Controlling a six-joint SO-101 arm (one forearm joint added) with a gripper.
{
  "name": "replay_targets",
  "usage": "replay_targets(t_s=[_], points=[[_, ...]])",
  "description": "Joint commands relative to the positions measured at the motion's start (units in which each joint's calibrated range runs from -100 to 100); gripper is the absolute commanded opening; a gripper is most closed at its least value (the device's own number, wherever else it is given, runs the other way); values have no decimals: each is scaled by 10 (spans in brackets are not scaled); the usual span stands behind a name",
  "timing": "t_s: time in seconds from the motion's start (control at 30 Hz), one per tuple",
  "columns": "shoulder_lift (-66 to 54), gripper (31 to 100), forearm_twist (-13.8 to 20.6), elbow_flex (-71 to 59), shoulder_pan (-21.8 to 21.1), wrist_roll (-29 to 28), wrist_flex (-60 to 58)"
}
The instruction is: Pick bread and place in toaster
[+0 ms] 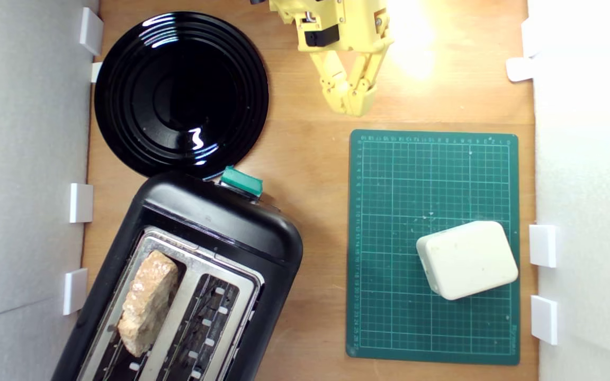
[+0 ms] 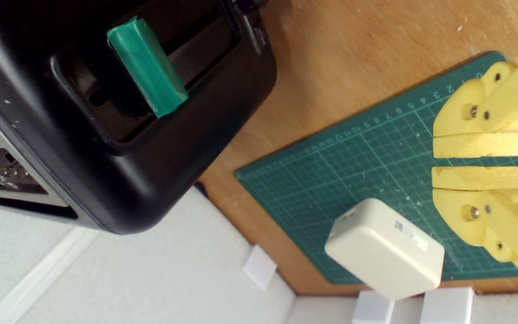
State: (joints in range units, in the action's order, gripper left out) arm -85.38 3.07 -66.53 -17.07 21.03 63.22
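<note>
The bread (image 1: 147, 300), a tan holey wedge, stands in the toaster's slot nearer the exterior view's left, its top poking above the silver top plate. The black toaster (image 1: 215, 233) fills the lower left of the exterior view, with its teal lever (image 1: 241, 181) on the end facing the plate. In the wrist view the toaster (image 2: 119, 180) and teal lever (image 2: 147, 67) show from the side; the bread is hidden there. My yellow gripper (image 1: 351, 109) hangs at the top centre, far from the toaster, above bare wood. Its fingers (image 2: 481, 145) are nearly together with only a thin gap, and hold nothing.
A round glossy black plate (image 1: 180, 92) lies at the exterior view's upper left, touching the toaster. A green cutting mat (image 1: 432, 174) lies on the right with a cream rounded block (image 1: 466, 259) on it. White foam walls with white clips (image 1: 80, 202) border both sides.
</note>
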Motion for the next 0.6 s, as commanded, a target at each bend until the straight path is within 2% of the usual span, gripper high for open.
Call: replay_targets(t_s=[0.0,0.1,0.27,0.57], points=[[-61,483,4,-68,-3,13,-15],[-84,473,7,-104,-3,20,-15],[-110,373,8,-142,3,23,-16],[-118,308,9,-151,17,23,-14]])
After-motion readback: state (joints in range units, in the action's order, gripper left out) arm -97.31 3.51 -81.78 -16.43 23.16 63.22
